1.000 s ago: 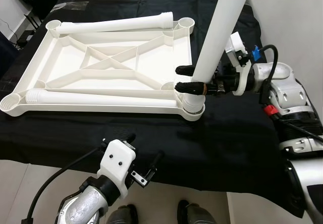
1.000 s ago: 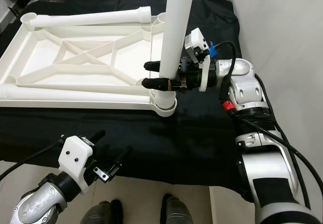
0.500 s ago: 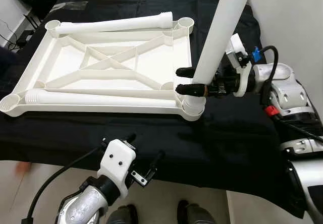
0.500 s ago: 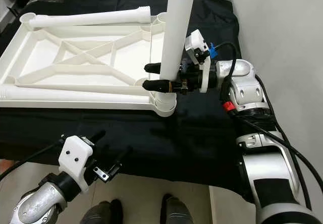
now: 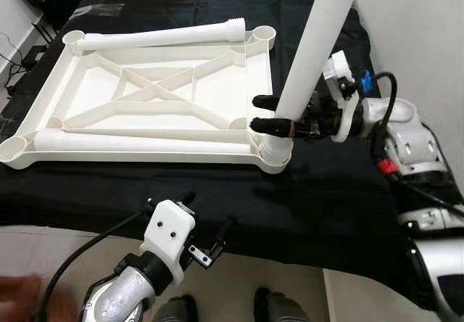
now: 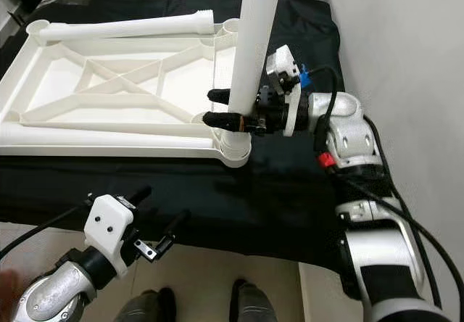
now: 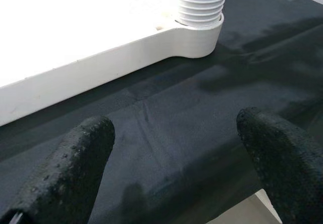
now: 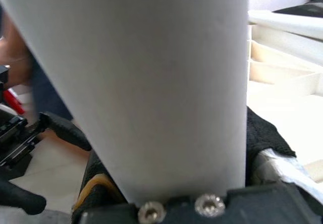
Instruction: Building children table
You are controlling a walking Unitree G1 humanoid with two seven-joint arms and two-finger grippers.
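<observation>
Right hand (image 5: 265, 114) grips upright leg (image 5: 313, 54), steadying it in top's (image 5: 156, 97) near-right socket; left hand (image 5: 205, 224) open, idle near desk (image 5: 326, 199) edge.

Leg top out of shot, blur by the floor

The upright table leg (image 5: 312, 54) runs off the picture's top edge, its upper end unseen. A blurred shape (image 5: 18, 293) at the floor's near-left corner is unidentifiable; the right wrist view shows a person (image 8: 22, 57), smeared.

Bright even light; white tabletop (image 7: 60, 32) overexposed; corner blur.
</observation>
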